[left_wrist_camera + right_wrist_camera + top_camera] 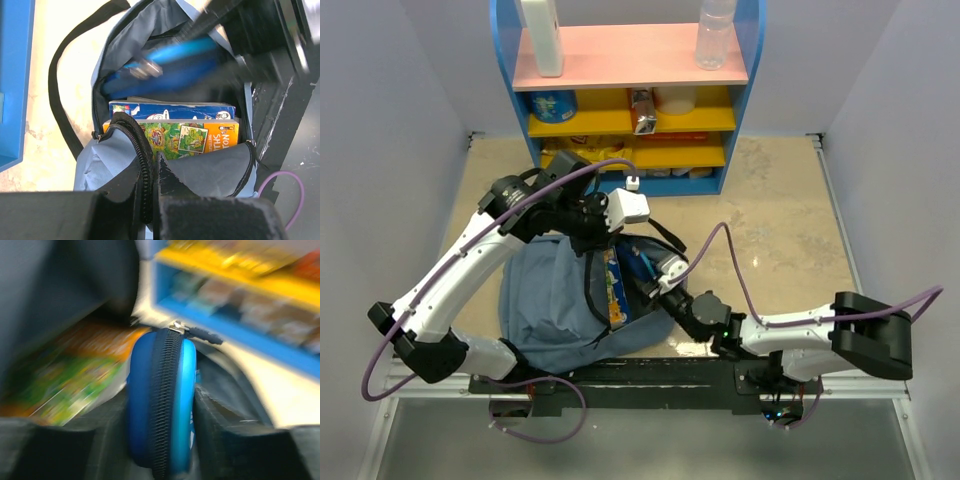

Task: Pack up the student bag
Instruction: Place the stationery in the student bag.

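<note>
Lowering the blue pouch [160, 390] into the bag [545, 290] is judged to be the step in hand. The bag is laid on the surface [790, 220] between the arms, its mouth kept wide by the left fingers [172, 185], pinched together on its zipper rim. The pouch is clamped on edge between the right fingers [220, 420] at the opening, near the books [190, 137] inside. It is best slid down beside them and released only once past the rim.

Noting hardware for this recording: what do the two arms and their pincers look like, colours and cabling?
Both have white links and bulky black joints: left arm, right arm. A purple cable runs loosely along each. The left wrist carries a white camera housing. The left pincer and right pincer have black, blocky fingers.
</note>
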`<action>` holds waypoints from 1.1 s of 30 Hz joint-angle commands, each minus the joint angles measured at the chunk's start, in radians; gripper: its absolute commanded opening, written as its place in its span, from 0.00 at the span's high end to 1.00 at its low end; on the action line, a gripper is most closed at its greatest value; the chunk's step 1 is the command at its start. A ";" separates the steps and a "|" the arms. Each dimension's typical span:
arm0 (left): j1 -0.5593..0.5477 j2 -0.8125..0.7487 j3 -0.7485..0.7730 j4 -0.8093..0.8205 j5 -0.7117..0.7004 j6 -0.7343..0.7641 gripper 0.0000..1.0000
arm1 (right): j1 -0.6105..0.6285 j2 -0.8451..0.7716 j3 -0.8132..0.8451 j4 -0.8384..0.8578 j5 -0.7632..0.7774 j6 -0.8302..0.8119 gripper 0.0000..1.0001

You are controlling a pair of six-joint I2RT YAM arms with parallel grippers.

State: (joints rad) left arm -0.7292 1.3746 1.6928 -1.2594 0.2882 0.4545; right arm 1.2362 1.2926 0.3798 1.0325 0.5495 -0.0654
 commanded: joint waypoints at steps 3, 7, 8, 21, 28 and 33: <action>-0.007 -0.002 0.093 0.084 0.078 -0.002 1.00 | 0.158 -0.111 0.014 -0.379 -0.036 0.214 0.01; -0.009 -0.008 0.079 0.089 0.072 0.000 1.00 | 0.163 -0.286 0.106 -0.613 -0.066 0.236 0.01; -0.009 -0.009 0.080 0.091 0.075 -0.002 1.00 | 0.163 -0.349 0.122 -0.679 -0.045 0.237 0.01; -0.009 0.003 0.071 0.097 0.170 -0.014 0.90 | 0.163 -0.326 0.209 -0.776 0.026 0.225 0.83; -0.010 0.079 0.082 0.123 0.341 -0.025 0.36 | 0.166 -0.387 0.200 -0.816 -0.025 0.249 0.55; -0.004 0.124 0.139 0.120 0.276 -0.031 0.01 | 0.226 -0.415 0.174 -0.862 -0.020 0.347 0.44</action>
State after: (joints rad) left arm -0.7357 1.4742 1.7535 -1.1717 0.5564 0.4339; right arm 1.4151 0.8936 0.5571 0.2005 0.5350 0.1982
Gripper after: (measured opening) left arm 0.907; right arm 0.538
